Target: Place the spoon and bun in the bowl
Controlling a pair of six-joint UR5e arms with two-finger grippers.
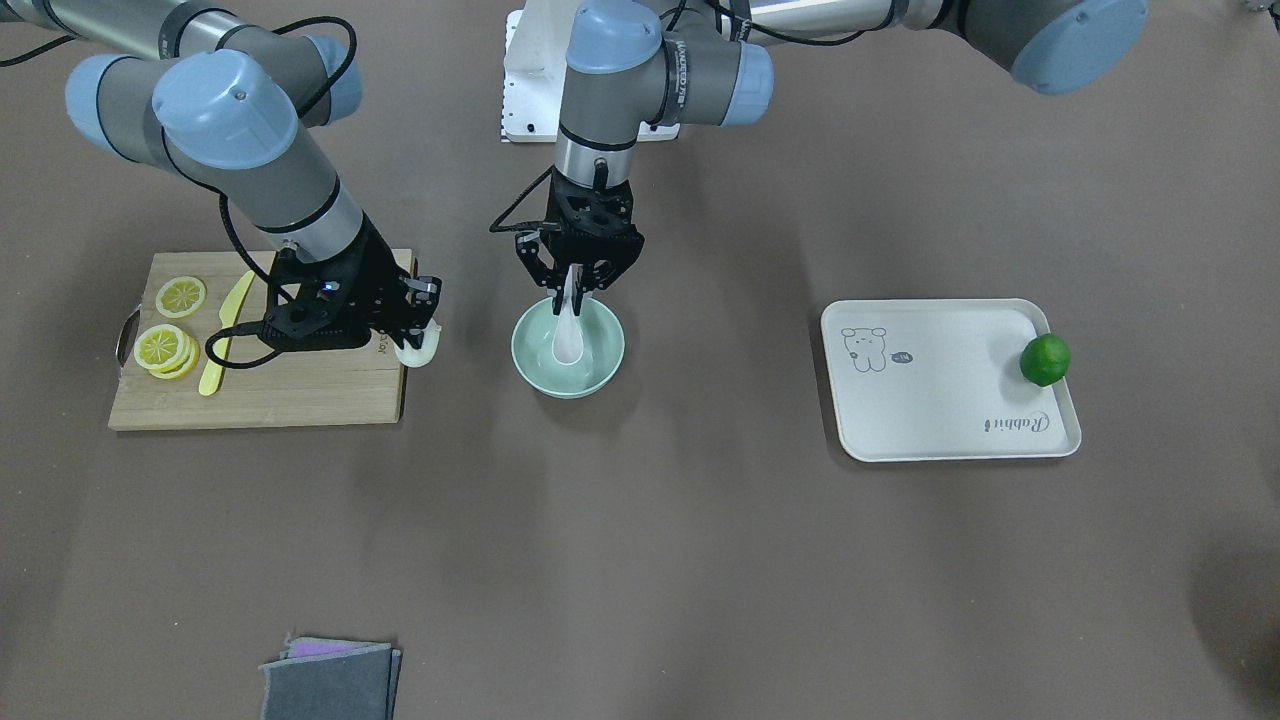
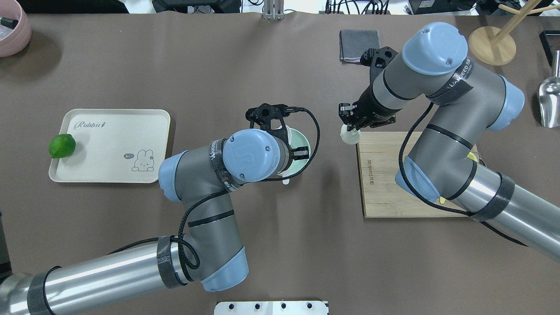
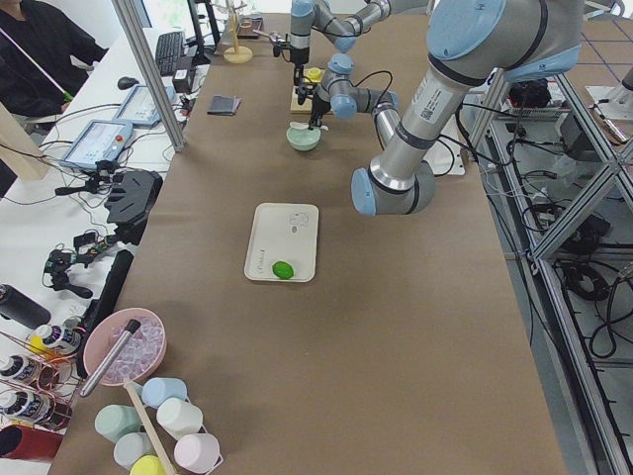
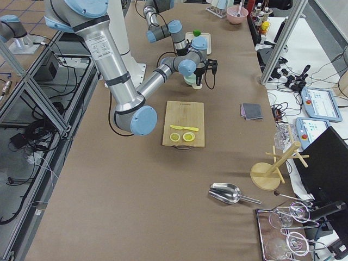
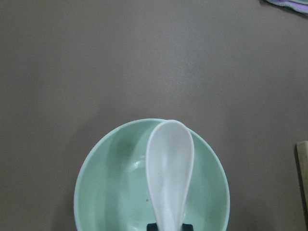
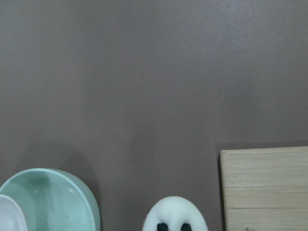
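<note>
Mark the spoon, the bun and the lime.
spoon [image 1: 568,342]: exterior front-facing view, on the middle of its scoop.
bun [image 1: 424,349]: exterior front-facing view, on its exposed white edge.
lime [image 1: 1045,360]: exterior front-facing view, on the middle of its green skin.

You see a smooth, glossy spoon [image 5: 169,168] in a shiny bowl [image 5: 108,185], a matt bun [image 6: 175,208], a grained wooden board [image 1: 300,395] and a matt brown bench [image 1: 640,560].

Wooden board [image 1: 300,395] toward the tabletop's right end, carrying lemon slices [image 1: 165,347] and a yellow knife [image 1: 235,300]. Cream tray [image 1: 940,410] toward the left end; lime [image 1: 1045,360] at its left rim. Folded grey cloth [image 1: 330,685] near the far edge. Pink bowl [image 2: 19,37] at the far left corner.
</note>
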